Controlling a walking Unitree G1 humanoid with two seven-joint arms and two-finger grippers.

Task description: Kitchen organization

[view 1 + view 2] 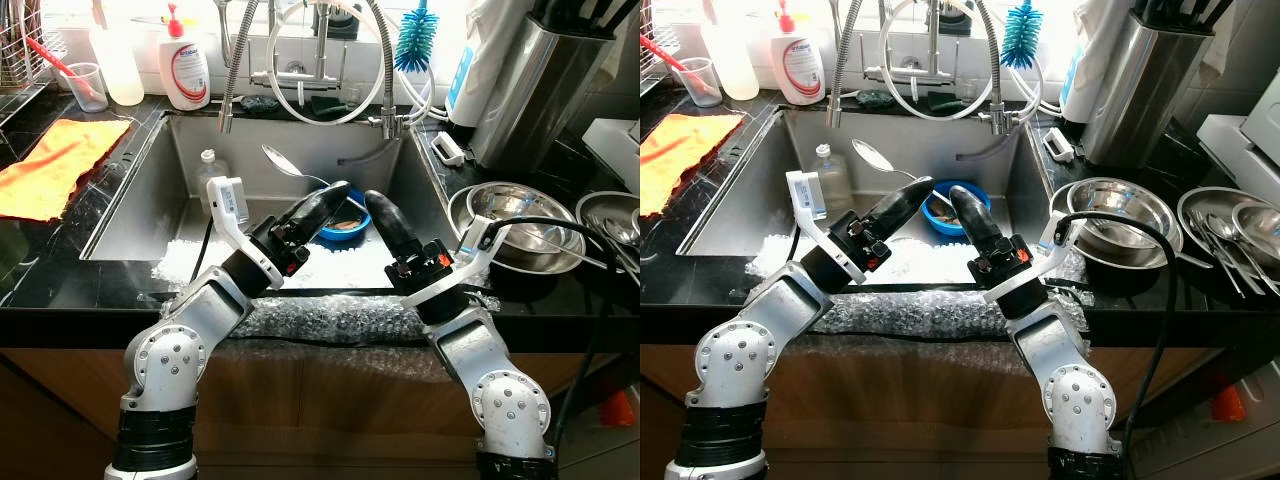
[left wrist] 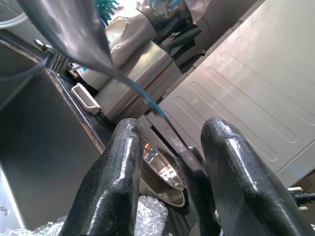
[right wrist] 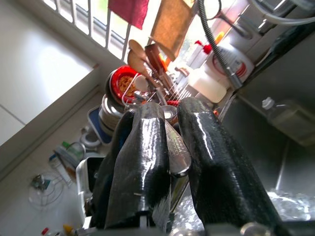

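A steel spoon (image 1: 287, 160) hangs over the sink (image 1: 150, 200), its bowl pointing to the back left. Its thin handle (image 2: 147, 101) passes between the spread fingers of my left gripper (image 1: 337, 190) and touches neither. My right gripper (image 1: 373, 200) meets it from the right, with its fingers closed on the handle's rounded end (image 3: 176, 150). Below both fingertips a blue bowl (image 1: 345, 228) holding brown scraps rests on the sink floor.
A clear plastic bottle (image 1: 210, 170) stands in the sink's back left. Bubble wrap (image 1: 330, 315) covers the sink's front edge. Nested steel bowls (image 1: 515, 225) sit on the right counter, an orange cloth (image 1: 50, 165) on the left. Faucet hoses (image 1: 310, 70) hang behind.
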